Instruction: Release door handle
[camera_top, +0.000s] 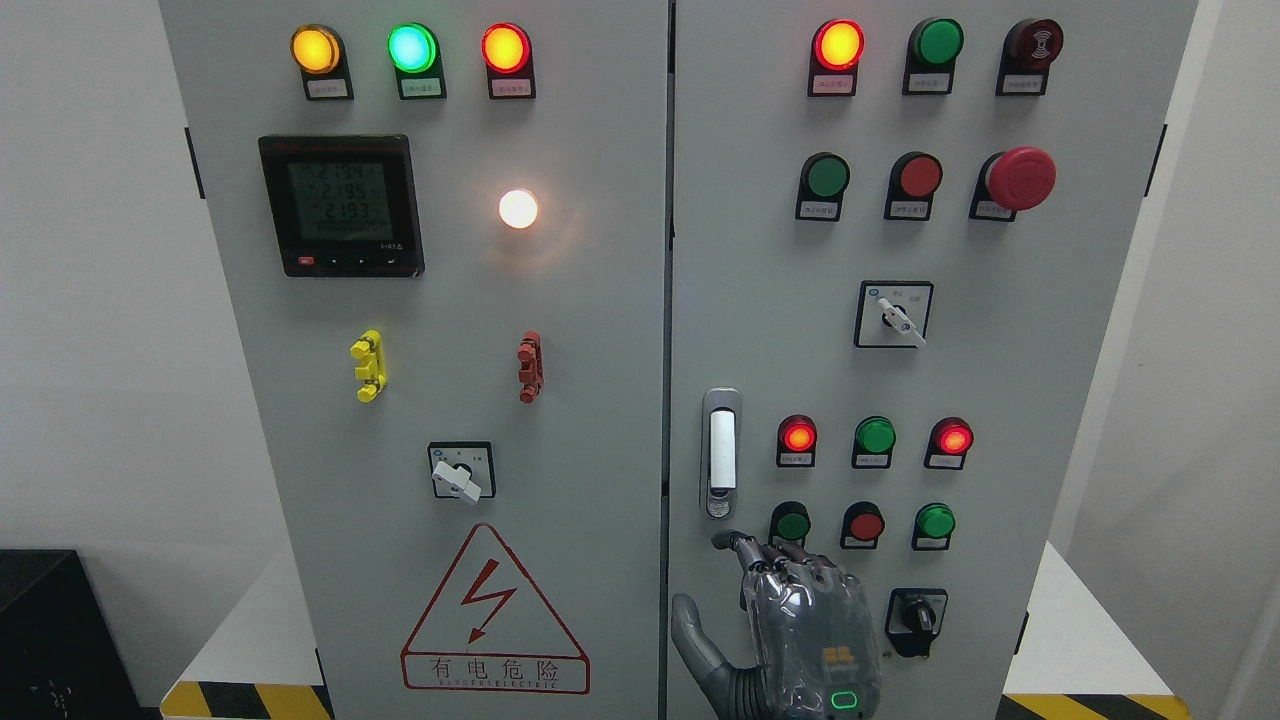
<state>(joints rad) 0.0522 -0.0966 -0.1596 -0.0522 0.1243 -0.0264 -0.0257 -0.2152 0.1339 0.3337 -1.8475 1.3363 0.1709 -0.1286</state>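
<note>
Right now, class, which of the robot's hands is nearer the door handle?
Right. The right hand is just below the door handle, fingers open, holding nothing; the left hand is out of view.

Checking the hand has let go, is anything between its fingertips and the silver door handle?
Head view: only bare grey door panel separates the right hand from the silver door handle.

Two cabinet doors. One door handle. One hand. One meter screen. Three rotary switches. One warning triangle. One red mushroom button. One white lamp. Two small clips, one yellow, one red.
</note>
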